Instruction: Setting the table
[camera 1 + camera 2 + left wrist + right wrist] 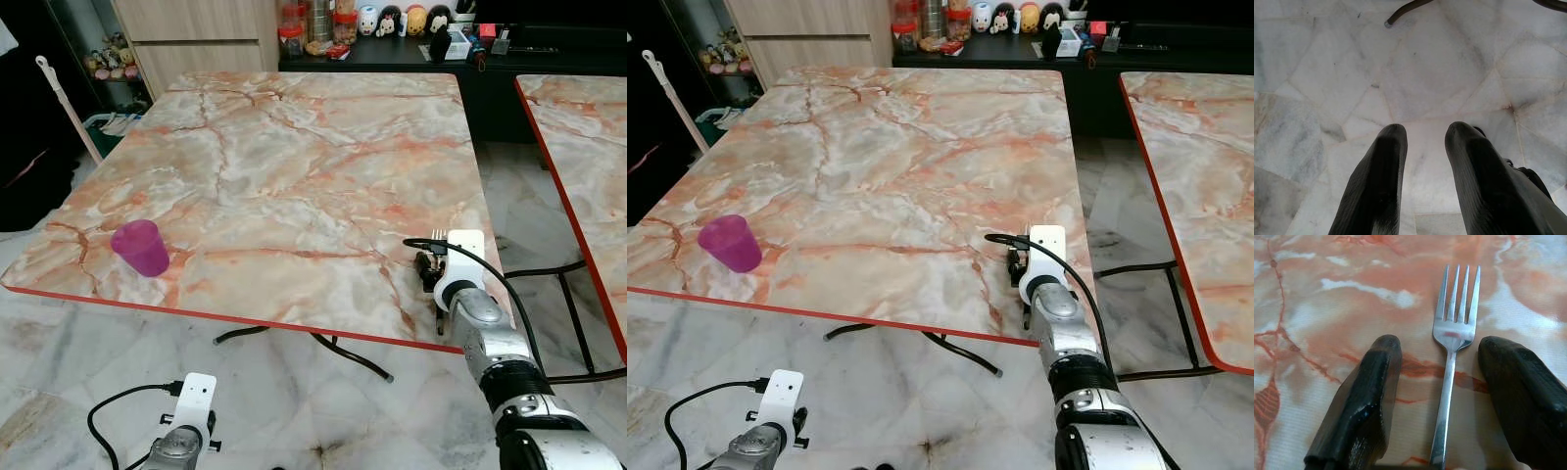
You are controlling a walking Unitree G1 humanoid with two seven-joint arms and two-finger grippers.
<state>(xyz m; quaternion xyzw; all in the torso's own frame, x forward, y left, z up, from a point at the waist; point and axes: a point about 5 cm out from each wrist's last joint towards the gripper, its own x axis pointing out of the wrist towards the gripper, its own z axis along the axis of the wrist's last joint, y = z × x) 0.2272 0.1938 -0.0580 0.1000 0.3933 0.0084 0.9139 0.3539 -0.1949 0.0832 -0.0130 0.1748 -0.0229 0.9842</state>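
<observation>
A: Where's the silver metal fork (1451,362)?
B: Flat on the orange-veined marble surface (294,166), near its right front edge, between the right gripper (1442,357)'s spread fingers, neither touching it.
A: And elsewhere?
B: A purple plastic cup (141,247) stands far left; the left gripper (1425,134) hangs parted over the pale stone floor (1327,73).

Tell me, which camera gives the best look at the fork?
The right wrist view: the fork lies on the marble table between the open right gripper. The left eye view shows just its tines; the left wrist view shows floor.
</observation>
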